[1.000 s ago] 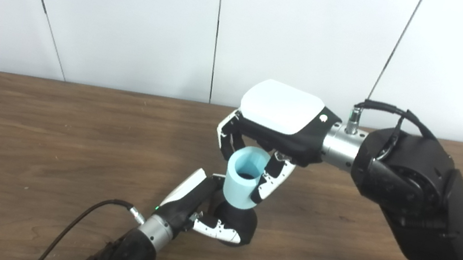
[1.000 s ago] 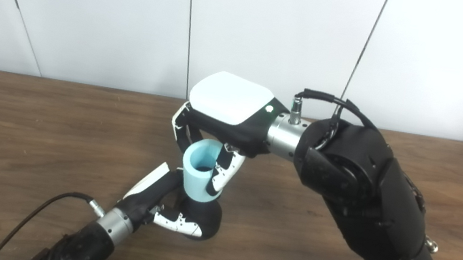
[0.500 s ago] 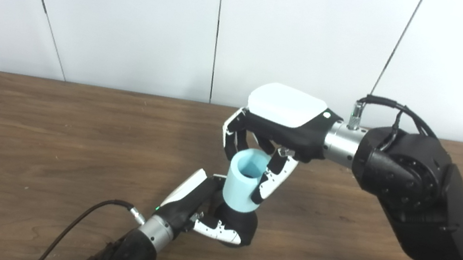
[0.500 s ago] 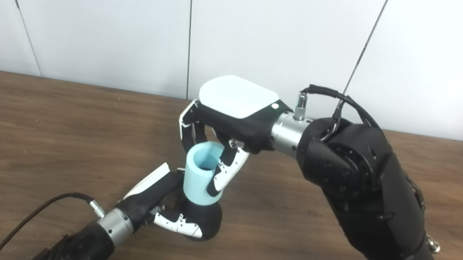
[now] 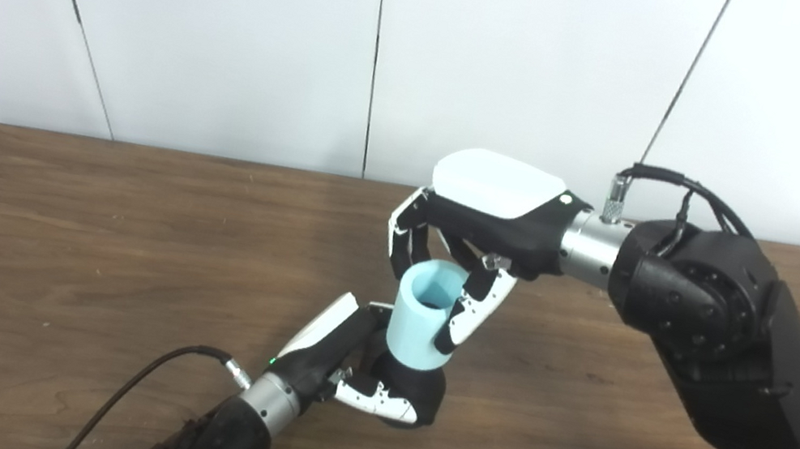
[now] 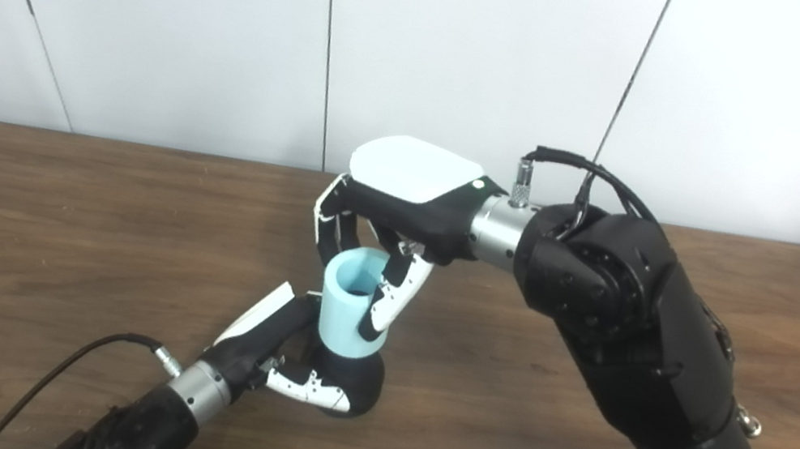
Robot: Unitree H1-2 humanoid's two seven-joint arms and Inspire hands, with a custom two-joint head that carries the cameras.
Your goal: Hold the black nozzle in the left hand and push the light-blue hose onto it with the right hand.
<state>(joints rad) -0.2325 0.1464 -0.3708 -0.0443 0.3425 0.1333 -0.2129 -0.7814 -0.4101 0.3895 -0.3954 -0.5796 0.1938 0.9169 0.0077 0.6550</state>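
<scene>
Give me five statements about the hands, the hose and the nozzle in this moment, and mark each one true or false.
1. The right hand grips the light-blue hose from above. True.
2. The hose lies flat on the table. False: it stands roughly upright, its open end facing up.
3. The left hand is closed around the black nozzle at the hose's lower end. True.
4. The hose is apart from the nozzle, with a clear gap between them. False: the hose's bottom end meets the nozzle.
5. The right arm comes in from the picture's left side. False: it comes in from the right, and the left arm rises from the bottom left.
</scene>
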